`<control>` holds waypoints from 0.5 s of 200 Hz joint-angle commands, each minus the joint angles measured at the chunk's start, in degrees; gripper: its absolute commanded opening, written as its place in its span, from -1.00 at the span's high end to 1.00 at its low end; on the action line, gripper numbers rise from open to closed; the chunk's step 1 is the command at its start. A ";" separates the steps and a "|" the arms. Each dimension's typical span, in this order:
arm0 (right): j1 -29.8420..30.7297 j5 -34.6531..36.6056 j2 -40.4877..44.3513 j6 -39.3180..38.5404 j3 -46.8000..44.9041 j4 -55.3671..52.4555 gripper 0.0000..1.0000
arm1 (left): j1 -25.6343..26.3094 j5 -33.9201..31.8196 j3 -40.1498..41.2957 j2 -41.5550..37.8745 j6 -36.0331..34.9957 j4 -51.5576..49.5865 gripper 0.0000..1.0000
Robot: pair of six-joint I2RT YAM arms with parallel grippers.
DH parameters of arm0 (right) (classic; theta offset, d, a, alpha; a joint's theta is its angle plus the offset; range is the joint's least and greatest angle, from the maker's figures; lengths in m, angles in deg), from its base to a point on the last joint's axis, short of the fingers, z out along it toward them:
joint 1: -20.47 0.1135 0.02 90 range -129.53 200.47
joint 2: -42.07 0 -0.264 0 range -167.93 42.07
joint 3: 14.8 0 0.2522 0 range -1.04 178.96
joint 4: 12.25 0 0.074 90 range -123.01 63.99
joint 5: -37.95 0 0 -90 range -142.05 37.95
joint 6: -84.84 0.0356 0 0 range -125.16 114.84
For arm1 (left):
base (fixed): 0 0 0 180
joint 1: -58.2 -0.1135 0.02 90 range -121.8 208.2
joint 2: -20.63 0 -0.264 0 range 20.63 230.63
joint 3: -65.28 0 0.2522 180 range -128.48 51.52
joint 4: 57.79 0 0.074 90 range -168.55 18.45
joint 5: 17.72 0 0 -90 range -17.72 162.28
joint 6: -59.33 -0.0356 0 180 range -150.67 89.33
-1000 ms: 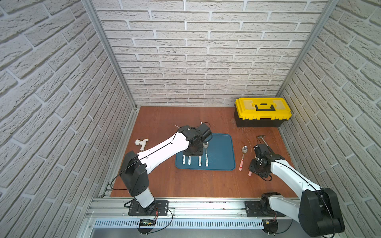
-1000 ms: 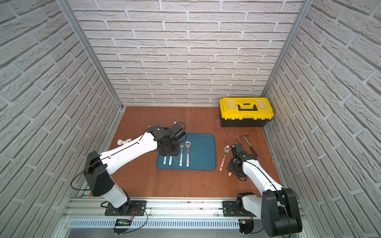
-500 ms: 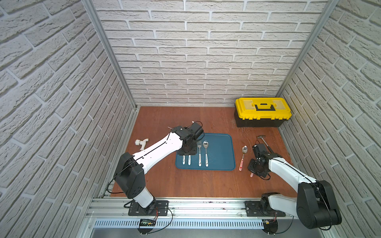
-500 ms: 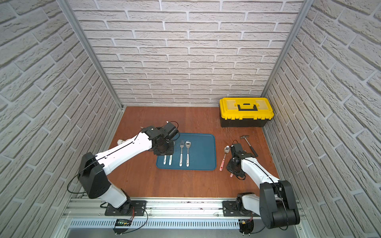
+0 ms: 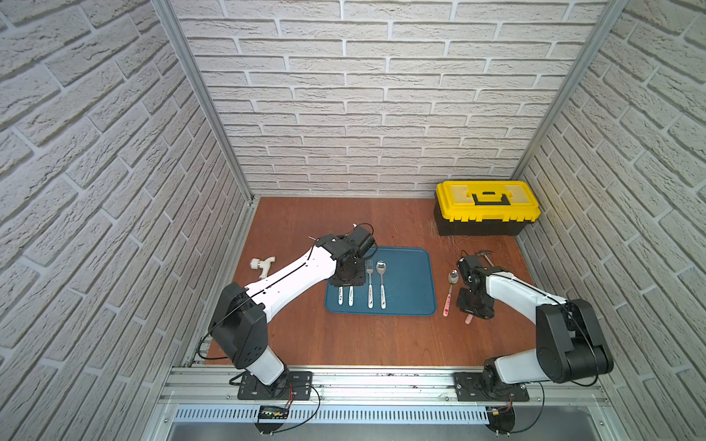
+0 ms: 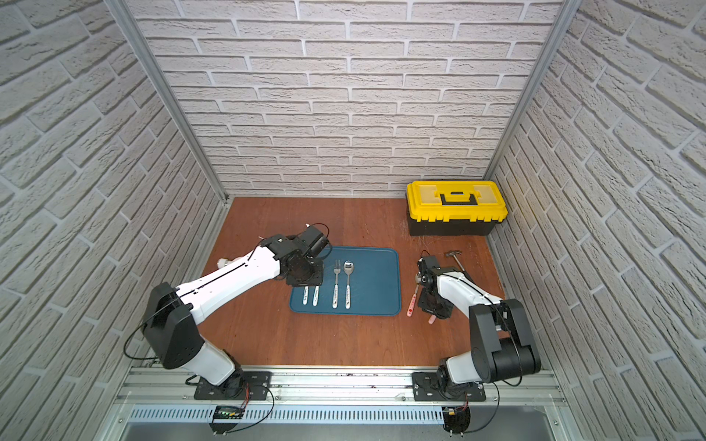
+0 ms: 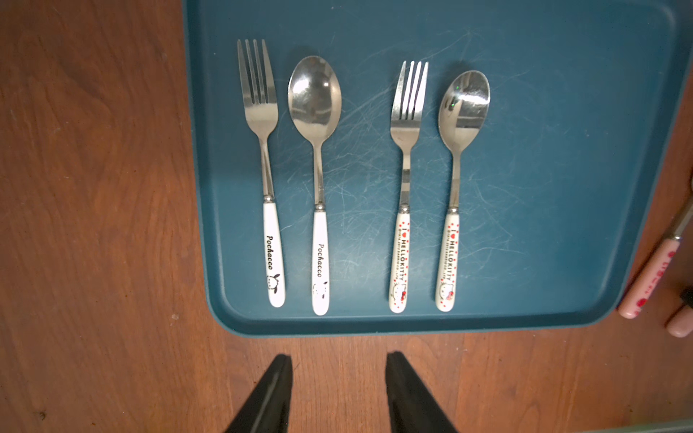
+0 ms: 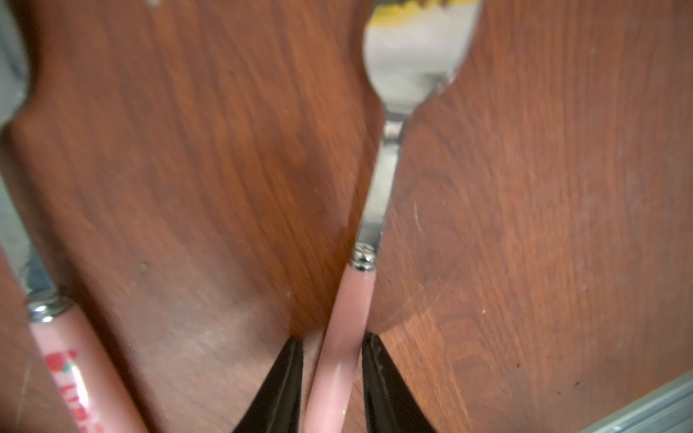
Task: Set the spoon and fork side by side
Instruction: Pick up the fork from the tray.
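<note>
The right fingers (image 8: pixel 386 390) stand a little apart on either side of the pink-handled fork (image 8: pixel 378 195), low over the tabletop (image 8: pixel 543 225). One finger sits right against the pink handle, while a thin strip of wood shows between the handle and the other finger, so this is a loose bracket and not a firm clamp. The fork points away toward the far side, and its tines run out of the wrist view. In both top views the arm covers most of it, and only the handle's end shows at the near side.

Just left of the fork, with bare wood between them, lies the pink-handled spoon (image 5: pixel 450 294). It has a strawberry print on its handle, its bowl faces the far side, and it lies at a clear angle to the fork.

The left fingers (image 7: pixel 408 397) are moderately open with nothing between them. They touch nothing and hang above the left part of the blue tray (image 5: pixel 412 282).

On the tray, from left to right, lie a Pochacco fork (image 7: pixel 262 150), a Pochacco spoon (image 7: pixel 317 150), a Hello Kitty fork (image 7: pixel 407 150) and a Hello Kitty spoon (image 7: pixel 455 150), all with their handles toward the near edge.

A hammer (image 5: pixel 483 255) lies beyond the right arm. A yellow toolbox (image 5: pixel 487 208) stands at the far right, and a white pipe fitting (image 5: pixel 263 264) lies left of the tray
</note>
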 commanded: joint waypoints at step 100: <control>-1.82 10.39 5.87 0.71 3.43 -3.70 0.24 | 0.30 1.13 3.01 -0.69 -0.57 4.01 0.08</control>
